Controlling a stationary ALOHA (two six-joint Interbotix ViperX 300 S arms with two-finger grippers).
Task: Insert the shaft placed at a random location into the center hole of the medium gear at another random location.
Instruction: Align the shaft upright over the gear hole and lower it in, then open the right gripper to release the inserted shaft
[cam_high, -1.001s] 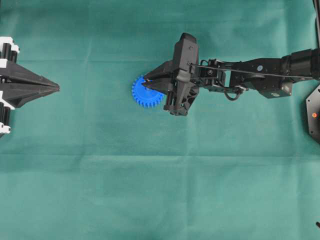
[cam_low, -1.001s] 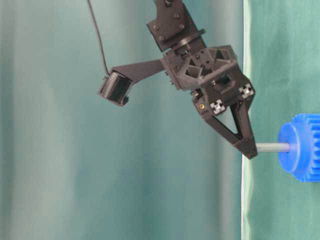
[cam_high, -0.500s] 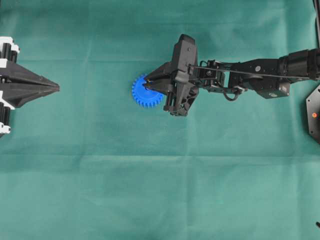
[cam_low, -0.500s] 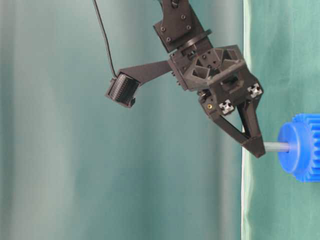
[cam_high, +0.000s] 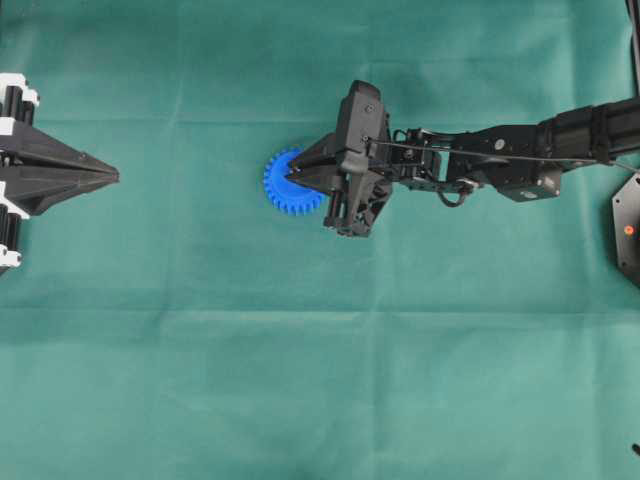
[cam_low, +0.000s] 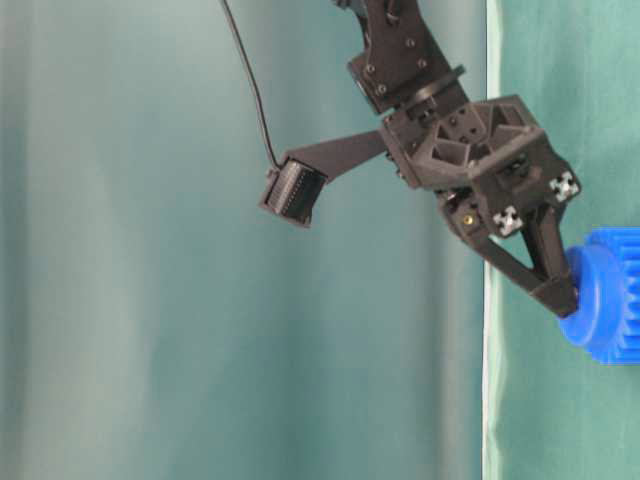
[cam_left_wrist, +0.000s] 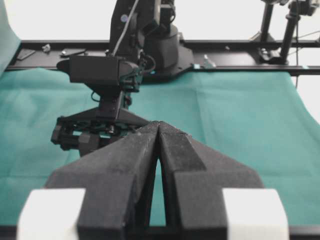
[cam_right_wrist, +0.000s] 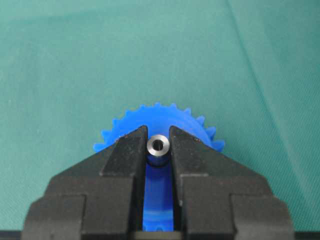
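Clamped on the shaft (cam_right_wrist: 158, 146), the right gripper (cam_right_wrist: 158, 150) has sunk onto the medium gear (cam_high: 291, 184), shaft now buried.

center hole (cam_right_wrist: 158, 150) hidden by shaft (cam_right_wrist: 158, 146), medium gear (cam_low: 612, 295) cut off

Count of things on the green cloth

There is one blue medium gear (cam_high: 290, 184), one silvery shaft (cam_right_wrist: 158, 146), and one green cloth (cam_high: 300, 380) under them. Two arms are in view, so two grippers: the left gripper (cam_high: 112, 176) and the right gripper (cam_high: 290, 172).
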